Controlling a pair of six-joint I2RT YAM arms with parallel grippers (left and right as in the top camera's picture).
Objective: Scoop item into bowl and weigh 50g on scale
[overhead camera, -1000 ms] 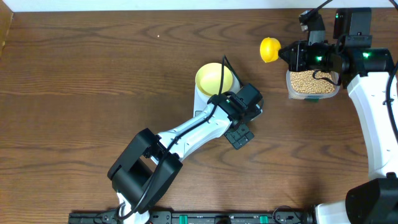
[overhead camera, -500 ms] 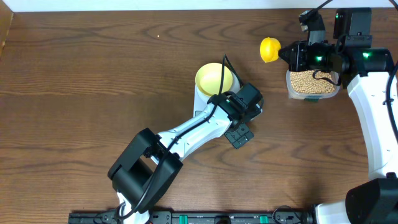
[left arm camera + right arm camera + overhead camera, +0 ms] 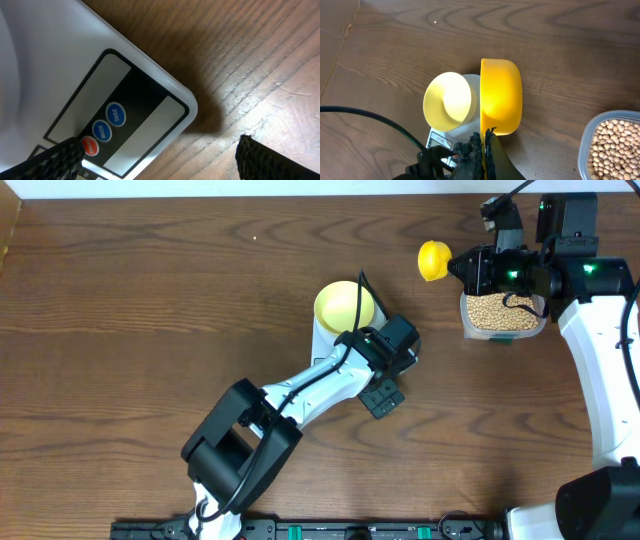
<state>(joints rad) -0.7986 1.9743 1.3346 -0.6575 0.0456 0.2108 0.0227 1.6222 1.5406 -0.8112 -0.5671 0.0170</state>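
The pale yellow-green bowl stands on the white scale. It looks empty. My left gripper hangs open low over the scale's front corner, and one finger has its tip beside the red button. My right gripper is shut on the handle of a bright yellow scoop. It holds the scoop on its side in the air, between the bowl and the tub. The beans lie in a clear tub.
The clear plastic tub sits at the right under my right arm. Blue MODE and TARE buttons sit side by side next to the scale's display. My left arm crosses the table's middle. The back wall edge runs along the top.
My left arm's elbow has shifted slightly to the right, and its gripper has barely moved. The right arm and the scoop are as before.
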